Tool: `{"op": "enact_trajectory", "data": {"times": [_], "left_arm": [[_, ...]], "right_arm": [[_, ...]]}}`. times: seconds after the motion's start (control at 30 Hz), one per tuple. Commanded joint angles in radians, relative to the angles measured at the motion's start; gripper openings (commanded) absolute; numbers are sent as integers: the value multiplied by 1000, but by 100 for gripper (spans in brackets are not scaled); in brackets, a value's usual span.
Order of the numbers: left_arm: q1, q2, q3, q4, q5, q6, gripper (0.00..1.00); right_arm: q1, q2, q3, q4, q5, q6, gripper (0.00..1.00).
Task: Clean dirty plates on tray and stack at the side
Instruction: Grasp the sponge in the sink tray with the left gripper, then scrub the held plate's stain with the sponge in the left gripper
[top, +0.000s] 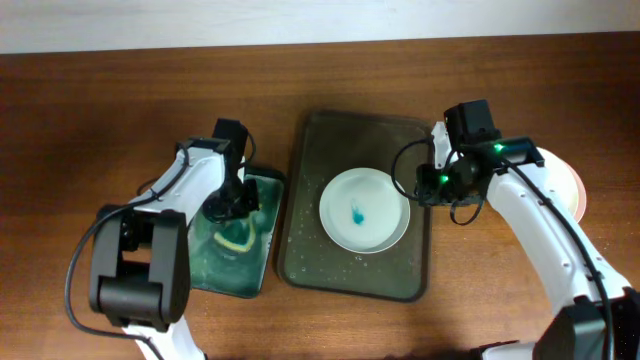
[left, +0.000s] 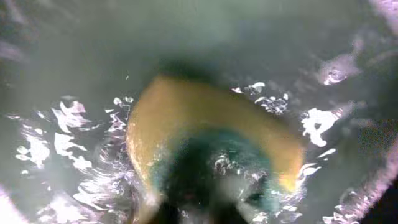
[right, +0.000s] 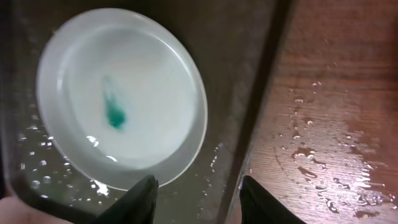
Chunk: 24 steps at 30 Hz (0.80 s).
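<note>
Partway through: one smeared plate (top: 364, 208) left on tray (top: 330, 135).

Plate flat at tray's centre, mid-table, teal smear not yet wiped. Toward right edge of table, half hidden under right arm (top: 545, 225): pale round rim, probably the clean stack (top: 574, 185), count unreadable. Left gripper (top: 228, 208) down in green basin (top: 225, 275) just left of tray, right over yellow sponge (left: 205, 118); clenched or not, cannot tell, wrist view too blurred. Right gripper (right: 198, 182) released, fingers spread across tray's right rim just beside plate, holding nothing. Remaining, by judgement: scrub, lift out, add to stack.
</note>
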<state>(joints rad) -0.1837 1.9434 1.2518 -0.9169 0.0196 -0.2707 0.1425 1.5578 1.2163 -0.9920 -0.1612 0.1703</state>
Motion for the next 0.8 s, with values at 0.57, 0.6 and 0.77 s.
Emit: {"op": "enact_trajectory", "data": {"times": [0.57, 0.6, 0.77], "left_arm": [[-55, -46, 438, -227, 195, 26, 0], [-78, -46, 438, -203, 198, 26, 0], [-182, -35, 432, -93, 194, -16, 0]], "right_arm": [[-7, 332, 6, 201, -89, -104, 29], [-7, 359, 6, 212, -127, -139, 29], [-7, 430, 6, 218, -142, -117, 4]]}}
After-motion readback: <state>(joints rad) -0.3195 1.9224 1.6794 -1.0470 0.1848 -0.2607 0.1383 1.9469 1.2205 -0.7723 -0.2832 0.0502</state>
